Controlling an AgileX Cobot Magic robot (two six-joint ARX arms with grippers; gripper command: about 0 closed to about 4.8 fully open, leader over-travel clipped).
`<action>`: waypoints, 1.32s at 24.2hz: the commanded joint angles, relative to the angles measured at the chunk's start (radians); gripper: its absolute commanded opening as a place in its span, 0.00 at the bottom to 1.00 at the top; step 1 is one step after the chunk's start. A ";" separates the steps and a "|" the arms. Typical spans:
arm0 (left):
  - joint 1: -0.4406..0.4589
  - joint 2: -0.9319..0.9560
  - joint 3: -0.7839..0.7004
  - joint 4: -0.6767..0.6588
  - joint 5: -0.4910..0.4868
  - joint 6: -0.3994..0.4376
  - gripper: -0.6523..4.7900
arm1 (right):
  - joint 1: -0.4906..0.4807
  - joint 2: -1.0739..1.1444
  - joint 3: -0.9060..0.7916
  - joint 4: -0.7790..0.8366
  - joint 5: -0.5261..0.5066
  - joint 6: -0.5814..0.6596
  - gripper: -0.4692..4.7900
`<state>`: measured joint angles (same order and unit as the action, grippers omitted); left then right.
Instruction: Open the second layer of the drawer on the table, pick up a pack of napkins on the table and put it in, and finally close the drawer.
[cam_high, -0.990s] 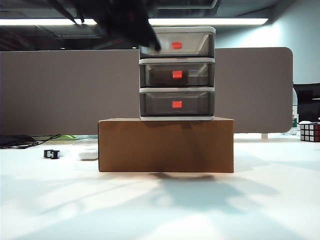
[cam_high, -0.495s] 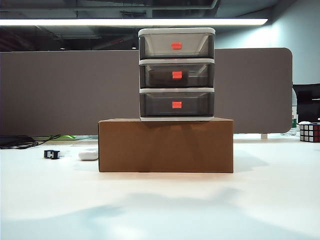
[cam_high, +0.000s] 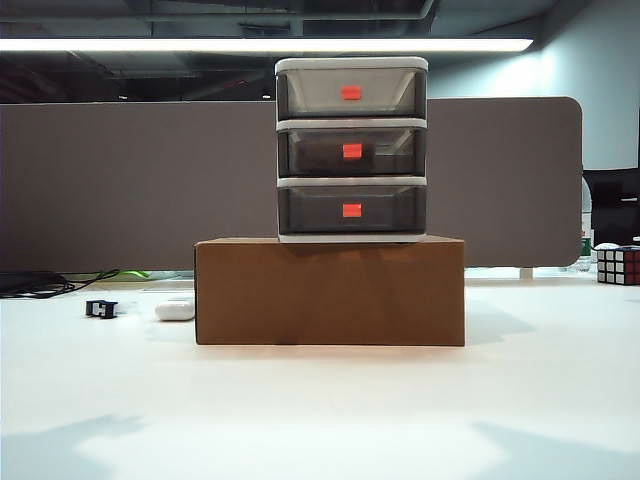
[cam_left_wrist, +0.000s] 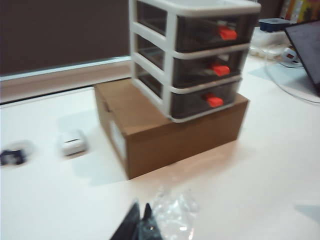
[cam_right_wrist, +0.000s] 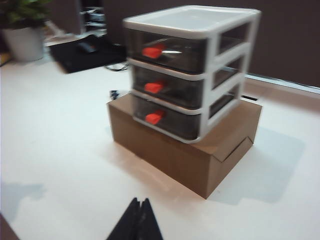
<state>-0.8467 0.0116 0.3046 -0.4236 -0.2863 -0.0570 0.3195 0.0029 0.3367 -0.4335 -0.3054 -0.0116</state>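
The table (cam_high: 320, 420) is one wide white top. At its middle stands one cardboard box (cam_high: 330, 292), and on the box one drawer (cam_high: 351, 148) unit with three trays, all pushed in. The second layer (cam_high: 351, 151) is shut, its orange handle facing the near edge.

No pack of napkins can be seen anywhere on the table; only a scrap of clear crinkled wrap (cam_left_wrist: 172, 215) shows in the left gripper (cam_left_wrist: 139, 226), so whether the pack sits inside the tray I cannot tell.

Both grippers hang well above the table at the near edge, well apart from the drawer, which lies far and ahead of each. The left gripper's fingers are pressed together on the wrap. The right gripper (cam_right_wrist: 137, 222) is pinched shut and empty. Neither arm looks clearly nearer.

Left of the box lie one small white case (cam_high: 175, 310) and one black clip (cam_high: 101, 309); far right, one puzzle cube (cam_high: 618, 265).
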 joint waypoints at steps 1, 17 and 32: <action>0.001 -0.009 -0.086 0.143 0.018 -0.003 0.11 | 0.003 0.013 -0.130 0.219 0.043 0.031 0.08; 0.019 -0.009 -0.291 0.438 -0.031 0.068 0.11 | -0.026 -0.003 -0.336 0.415 0.154 -0.076 0.08; 0.569 -0.009 -0.298 0.413 0.293 0.093 0.11 | -0.369 -0.003 -0.336 0.458 0.014 -0.098 0.08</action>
<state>-0.3122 0.0017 0.0010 -0.0189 -0.0463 0.0227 -0.0437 0.0017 0.0071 -0.0013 -0.2821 -0.1059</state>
